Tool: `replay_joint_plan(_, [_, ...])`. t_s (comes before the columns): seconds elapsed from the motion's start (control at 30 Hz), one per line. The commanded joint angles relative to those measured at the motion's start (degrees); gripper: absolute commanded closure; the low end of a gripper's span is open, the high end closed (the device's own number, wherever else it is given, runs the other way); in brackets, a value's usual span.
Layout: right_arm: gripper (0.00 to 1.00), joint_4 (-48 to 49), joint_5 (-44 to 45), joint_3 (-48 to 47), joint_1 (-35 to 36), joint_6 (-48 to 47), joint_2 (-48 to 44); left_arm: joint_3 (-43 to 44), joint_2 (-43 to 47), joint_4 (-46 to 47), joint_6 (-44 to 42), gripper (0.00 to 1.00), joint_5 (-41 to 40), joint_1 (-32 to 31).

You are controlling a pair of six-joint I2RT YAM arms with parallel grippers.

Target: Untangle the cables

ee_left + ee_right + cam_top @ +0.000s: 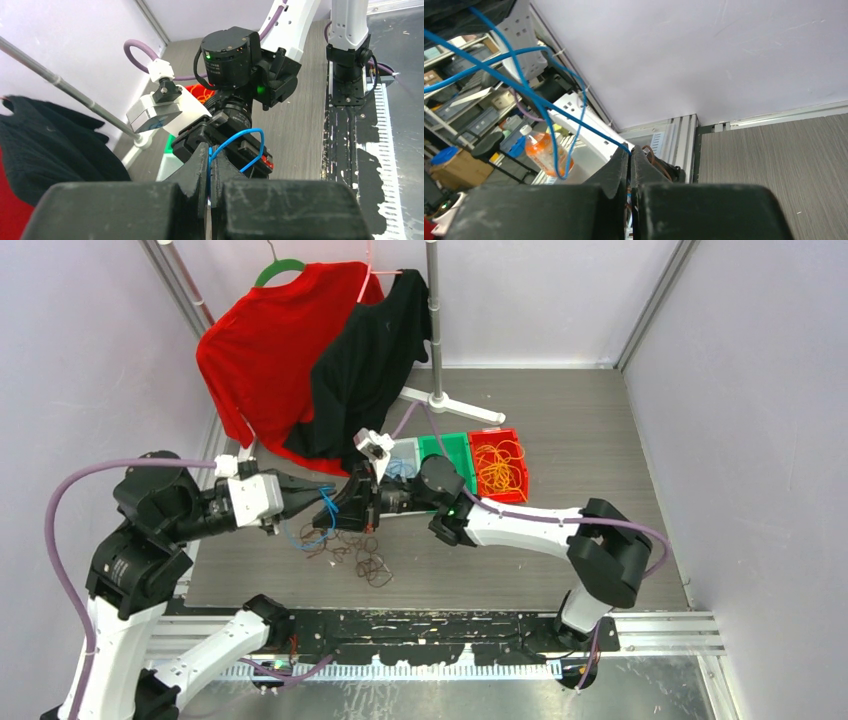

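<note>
Left claw (209,156) and right claw (630,151), both clamped shut on 1 blue cable (322,512).
Its short stretch runs left to right between my 2 nearly meeting tips, and its slack loops droop toward the table (560,440), just beside the dark cables (368,562).

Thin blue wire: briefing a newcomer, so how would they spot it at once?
On the grey wood-grain table, look left of centre, where the left gripper and right gripper meet. Both pinch the thin blue wire, held above dark brown wire loops lying flat.
</note>
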State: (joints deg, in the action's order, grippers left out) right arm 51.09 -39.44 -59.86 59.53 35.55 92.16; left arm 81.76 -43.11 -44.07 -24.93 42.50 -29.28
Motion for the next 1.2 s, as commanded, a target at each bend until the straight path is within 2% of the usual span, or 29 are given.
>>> replay_joint_plan(0.0, [0.96, 2.7, 6.9, 3.8, 0.3, 1.6, 6.5, 4.2, -1.4, 7.1, 1.8, 1.0, 0.5, 0.0])
replay_joint_plan(0.2, [0.96, 10.2, 12.6, 8.1, 0.2, 5.1, 13.6, 8.9, -3.3, 9.2, 2.4, 1.0, -0.3, 0.0])
replay_joint_plan(0.4, [0.83, 8.5, 14.4, 9.4, 0.7, 5.2, 14.5, 13.4, -4.7, 11.1, 3.1, 1.0, -1.7, 0.0])
replay_joint_plan(0.5, [0.72, 4.1, 16.8, 10.1, 1.5, 1.8, 12.2, 14.3, -4.7, 12.0, 3.1, 1.0, -2.3, 0.0])
replay_joint_plan(0.57, [0.7, 2.1, 18.3, 10.6, 2.0, -0.3, 10.6, 14.5, -4.6, 12.6, 3.5, 1.0, -2.7, 0.0])
replay_joint_plan(0.67, [0.74, 0.5, 18.9, 10.9, 2.0, -0.9, 9.4, 14.8, -4.5, 12.7, 3.3, 1.0, -2.9, 0.0])
replay_joint_plan(0.83, [0.71, -4.8, 21.2, 11.4, 2.8, -2.8, 7.4, 17.1, -5.0, 14.2, 0.2, 1.0, -4.8, 0.0])
replay_joint_plan(1.0, [0.63, -3.8, 24.9, 13.4, 2.8, -3.9, 2.3, 19.1, -6.0, 9.8, -1.4, 1.0, -3.6, 0.0])
replay_joint_plan(1.17, [0.51, -10.8, 24.9, 12.6, 2.7, -8.6, -8.4, 14.3, -3.9, 8.1, -0.8, 1.0, -1.9, 0.0])
